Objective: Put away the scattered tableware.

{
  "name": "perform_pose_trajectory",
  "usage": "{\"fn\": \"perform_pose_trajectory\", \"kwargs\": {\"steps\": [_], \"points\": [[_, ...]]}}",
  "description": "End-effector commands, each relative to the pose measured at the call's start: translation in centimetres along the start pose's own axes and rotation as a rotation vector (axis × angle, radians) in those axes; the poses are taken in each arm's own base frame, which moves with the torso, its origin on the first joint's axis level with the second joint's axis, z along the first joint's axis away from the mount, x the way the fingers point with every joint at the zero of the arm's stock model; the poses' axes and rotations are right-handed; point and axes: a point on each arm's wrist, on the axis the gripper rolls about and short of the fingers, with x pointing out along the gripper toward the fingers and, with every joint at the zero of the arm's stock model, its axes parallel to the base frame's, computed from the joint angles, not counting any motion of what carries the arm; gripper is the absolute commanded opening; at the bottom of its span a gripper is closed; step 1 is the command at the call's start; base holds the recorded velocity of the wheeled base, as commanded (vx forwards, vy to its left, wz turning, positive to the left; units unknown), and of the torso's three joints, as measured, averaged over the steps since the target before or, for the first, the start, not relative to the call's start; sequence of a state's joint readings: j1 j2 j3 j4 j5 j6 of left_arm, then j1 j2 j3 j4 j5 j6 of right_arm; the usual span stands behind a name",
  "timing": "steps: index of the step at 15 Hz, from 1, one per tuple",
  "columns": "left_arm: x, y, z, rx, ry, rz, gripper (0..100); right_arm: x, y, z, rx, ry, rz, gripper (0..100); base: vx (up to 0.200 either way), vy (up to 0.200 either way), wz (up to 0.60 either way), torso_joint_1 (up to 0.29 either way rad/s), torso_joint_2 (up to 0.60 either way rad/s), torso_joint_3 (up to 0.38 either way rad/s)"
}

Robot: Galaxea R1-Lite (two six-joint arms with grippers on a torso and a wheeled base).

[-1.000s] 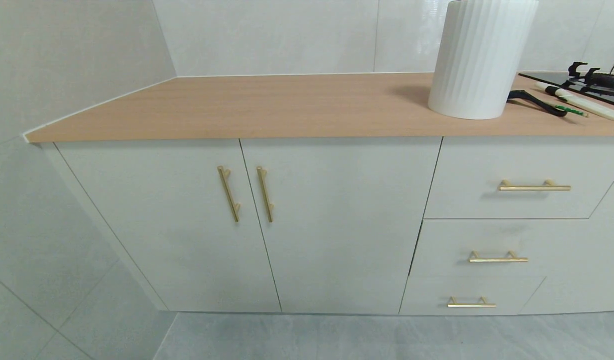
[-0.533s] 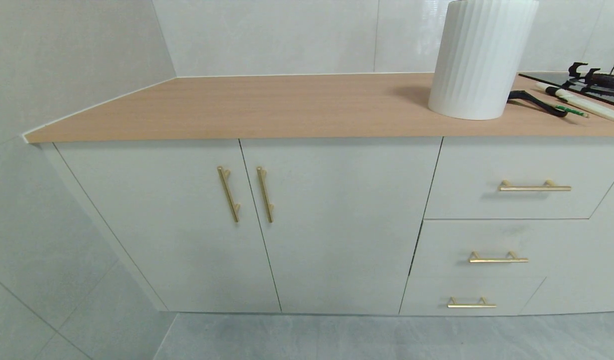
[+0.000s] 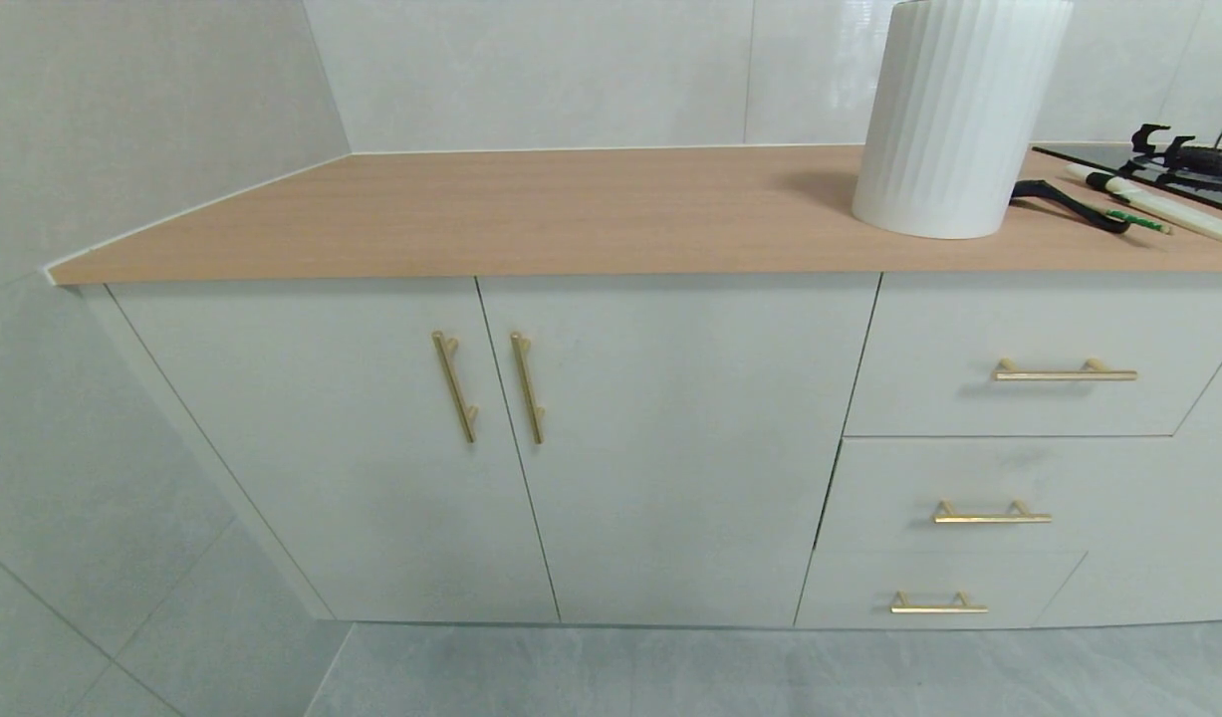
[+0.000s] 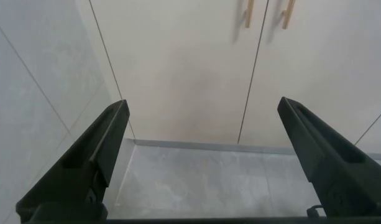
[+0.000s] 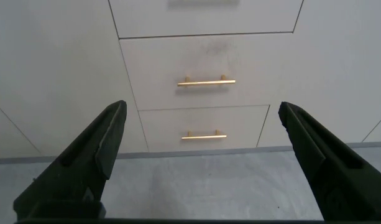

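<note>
On the wooden countertop (image 3: 531, 214) at the right lie a black-handled utensil (image 3: 1069, 204), a thin green-tipped stick (image 3: 1136, 220) and a cream-coloured knife-like piece (image 3: 1163, 206). A tall white ribbed container (image 3: 944, 119) stands beside them. My left gripper (image 4: 202, 155) hangs open low in front of the cabinet doors (image 4: 196, 68), nothing between its fingers. My right gripper (image 5: 202, 155) is open too, low before the drawers (image 5: 206, 68), holding nothing.
Below the counter are two doors with gold handles (image 3: 456, 386) and three drawers with gold handles (image 3: 1064, 372). A black stove (image 3: 1183, 164) sits at the far right. A tiled wall (image 3: 93, 349) closes the left side. Grey floor (image 3: 770, 672) lies in front.
</note>
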State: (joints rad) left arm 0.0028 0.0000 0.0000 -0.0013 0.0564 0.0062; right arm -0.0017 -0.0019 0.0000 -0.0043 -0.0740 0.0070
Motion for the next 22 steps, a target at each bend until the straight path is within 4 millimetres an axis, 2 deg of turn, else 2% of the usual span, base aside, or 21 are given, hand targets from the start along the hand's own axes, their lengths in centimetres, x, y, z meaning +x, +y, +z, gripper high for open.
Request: {"fn": "perform_pose_trajectory", "kwargs": {"steps": [1,6,15,22], "points": [[0.01,0.00,0.01,-0.006,0.001,0.001,100,0.03,0.00,-0.02,0.002,0.006,0.001,100,0.000,0.000,0.00,0.000,0.00,0.000],[0.01,0.00,0.01,-0.009,0.001,0.001,100,0.03,0.00,-0.02,0.002,0.006,0.001,100,0.000,0.000,0.00,0.000,0.00,0.000],[0.00,0.00,0.05,-0.012,0.000,-0.001,100,0.03,0.01,-0.02,0.003,0.006,0.005,100,0.000,-0.200,0.00,0.000,0.00,0.005],[0.00,0.00,0.05,-0.015,0.000,0.001,100,0.03,0.01,-0.02,0.003,0.006,0.005,100,0.000,0.000,0.00,0.000,0.00,0.000]]}}
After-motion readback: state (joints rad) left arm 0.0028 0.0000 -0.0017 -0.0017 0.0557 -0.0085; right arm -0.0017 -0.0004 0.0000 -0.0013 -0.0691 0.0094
